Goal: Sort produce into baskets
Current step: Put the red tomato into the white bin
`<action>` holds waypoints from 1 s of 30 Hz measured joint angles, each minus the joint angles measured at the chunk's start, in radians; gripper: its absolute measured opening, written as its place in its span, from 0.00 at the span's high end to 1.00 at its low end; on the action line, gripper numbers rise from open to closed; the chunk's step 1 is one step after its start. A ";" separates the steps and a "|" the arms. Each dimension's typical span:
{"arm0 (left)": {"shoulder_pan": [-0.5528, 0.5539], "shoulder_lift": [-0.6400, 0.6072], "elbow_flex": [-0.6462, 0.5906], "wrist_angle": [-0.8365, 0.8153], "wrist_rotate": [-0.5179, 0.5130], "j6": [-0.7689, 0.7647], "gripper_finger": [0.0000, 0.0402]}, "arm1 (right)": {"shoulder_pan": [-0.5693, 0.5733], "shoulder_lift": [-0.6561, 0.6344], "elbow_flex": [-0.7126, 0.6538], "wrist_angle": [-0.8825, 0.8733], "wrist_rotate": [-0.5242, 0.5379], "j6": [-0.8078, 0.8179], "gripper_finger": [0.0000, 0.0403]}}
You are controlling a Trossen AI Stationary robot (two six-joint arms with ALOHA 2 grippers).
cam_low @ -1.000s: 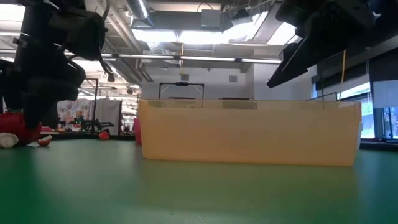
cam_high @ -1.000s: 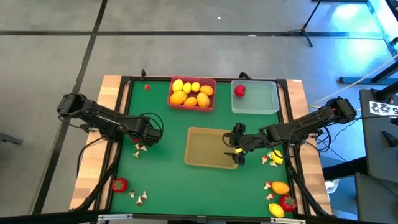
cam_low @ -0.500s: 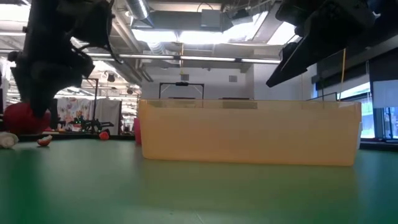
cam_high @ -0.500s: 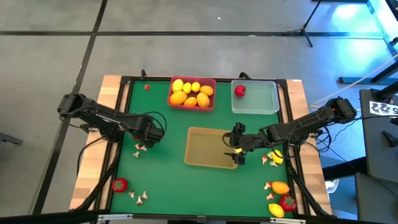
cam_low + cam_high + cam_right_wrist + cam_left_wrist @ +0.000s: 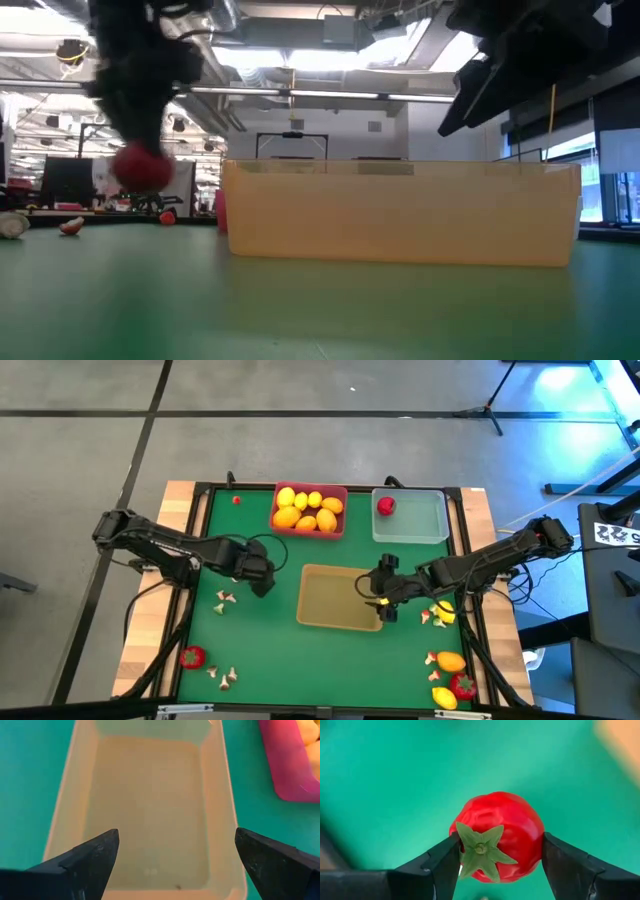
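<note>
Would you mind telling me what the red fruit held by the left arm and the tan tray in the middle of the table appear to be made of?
The red fruit with a green star-shaped top, clamped in the left end effector, looks like moulded plastic: a glossy, dimpled skin with highlights. The tan rectangular tray also seems plastic, thin-walled and slightly translucent with a matte finish; the right end effector hovers open over it.

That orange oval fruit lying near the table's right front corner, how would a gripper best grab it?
Hedged: the orange oval fruit lies flat with its long axis across the table, so come straight down and pinch across its narrower middle; the neighbouring red-and-white mushroom piece leaves little room at that end.
</note>
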 joint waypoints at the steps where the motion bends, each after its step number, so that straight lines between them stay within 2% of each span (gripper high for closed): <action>1: 0.000 0.000 0.002 0.046 -0.004 0.035 0.40 | 0.000 0.000 0.000 -0.010 0.007 0.000 0.02; 10: 0.008 0.000 0.002 0.446 -0.009 0.273 0.40 | 0.000 -0.011 0.000 -0.029 0.024 -0.033 0.02; 18: 0.014 0.009 0.004 0.653 -0.014 0.381 0.40 | 0.000 -0.034 -0.001 -0.044 0.025 -0.022 0.02; 23: 0.014 0.058 0.023 0.713 -0.012 0.425 0.40 | 0.000 -0.083 -0.001 -0.073 0.026 -0.017 0.02; 30: 0.031 0.176 0.159 0.708 -0.012 0.510 0.40 | 0.000 -0.178 -0.001 -0.114 0.038 -0.003 0.02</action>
